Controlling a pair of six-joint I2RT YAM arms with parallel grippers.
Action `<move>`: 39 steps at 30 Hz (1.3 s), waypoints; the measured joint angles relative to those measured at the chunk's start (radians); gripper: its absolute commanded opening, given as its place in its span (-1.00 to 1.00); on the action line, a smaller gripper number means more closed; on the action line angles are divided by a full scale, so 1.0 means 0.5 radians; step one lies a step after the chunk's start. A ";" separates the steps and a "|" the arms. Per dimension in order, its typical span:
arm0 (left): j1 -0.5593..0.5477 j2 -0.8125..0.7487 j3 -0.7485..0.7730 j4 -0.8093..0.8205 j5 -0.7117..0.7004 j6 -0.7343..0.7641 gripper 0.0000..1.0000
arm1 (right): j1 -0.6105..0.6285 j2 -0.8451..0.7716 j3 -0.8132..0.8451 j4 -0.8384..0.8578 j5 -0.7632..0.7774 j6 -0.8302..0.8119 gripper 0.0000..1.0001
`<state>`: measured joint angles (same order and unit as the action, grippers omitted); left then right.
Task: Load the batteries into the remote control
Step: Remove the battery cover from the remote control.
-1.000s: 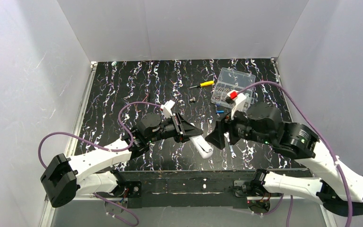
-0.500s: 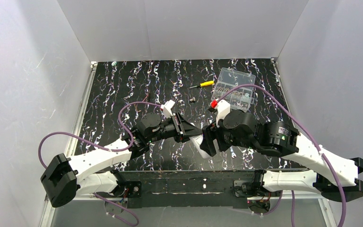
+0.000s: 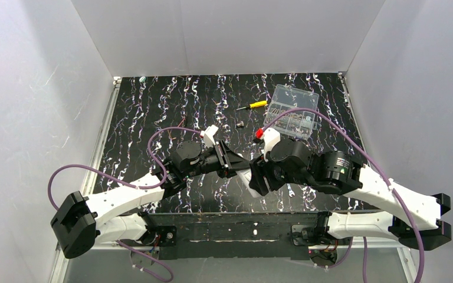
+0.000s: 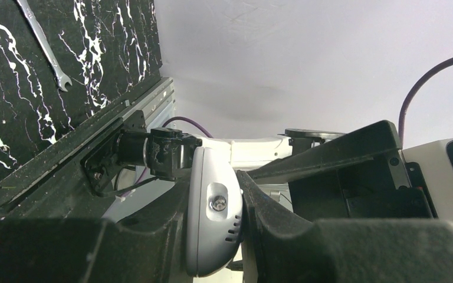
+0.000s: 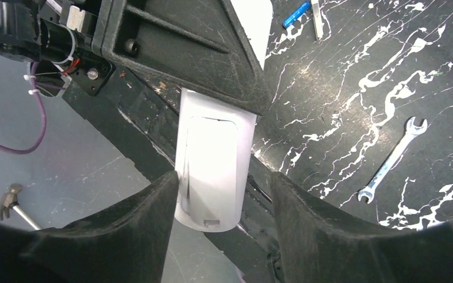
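Observation:
My left gripper (image 3: 235,166) is shut on the white remote control (image 4: 211,219) and holds it in the air above the table's near edge. In the right wrist view the remote control (image 5: 212,159) shows its back, with a panel outline and a small latch notch. My right gripper (image 5: 224,184) stands open around the remote's free end. Its left finger (image 5: 153,206) touches the remote's side, and a gap remains at its right finger (image 5: 307,212). In the top view the right gripper (image 3: 253,177) hides most of the remote. One blue battery (image 5: 296,14) lies on the black table.
A silver wrench (image 5: 392,159) lies on the marbled table (image 3: 153,112) near the front right. At the back stand a clear compartment box (image 3: 293,107), a yellow-handled screwdriver (image 3: 253,105) and a small dark part (image 3: 240,124). White walls enclose three sides.
My right arm has swung left to the remote, so its jaws now flank the free end and have narrowed somewhat. The left gripper and the remote have stayed put.

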<state>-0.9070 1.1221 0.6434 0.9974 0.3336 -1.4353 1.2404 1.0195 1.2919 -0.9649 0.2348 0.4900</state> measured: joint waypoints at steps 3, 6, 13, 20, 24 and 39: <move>0.000 0.000 -0.001 0.000 0.000 0.000 -1.00 | 0.001 0.001 -0.001 0.004 -0.011 -0.001 0.21; 0.000 0.000 -0.002 0.000 -0.002 0.002 -1.00 | 0.002 0.001 -0.005 0.008 -0.018 0.001 0.14; 0.000 0.000 -0.018 -0.001 -0.007 0.005 -1.00 | 0.009 0.002 -0.022 0.021 -0.031 -0.002 0.04; 0.000 0.000 -0.020 0.000 -0.008 0.005 -1.00 | 0.009 0.002 -0.024 0.031 -0.057 -0.002 -0.05; 0.000 0.000 -0.021 0.001 -0.008 0.005 -1.00 | 0.009 0.002 -0.026 0.033 -0.059 -0.002 -0.08; 0.000 0.000 -0.021 0.000 -0.007 0.005 -1.00 | 0.009 0.001 -0.028 0.024 -0.056 -0.011 -0.24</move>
<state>-0.9070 1.1221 0.6327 0.9974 0.3302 -1.4330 1.2449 1.0199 1.2778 -0.9531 0.2066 0.4847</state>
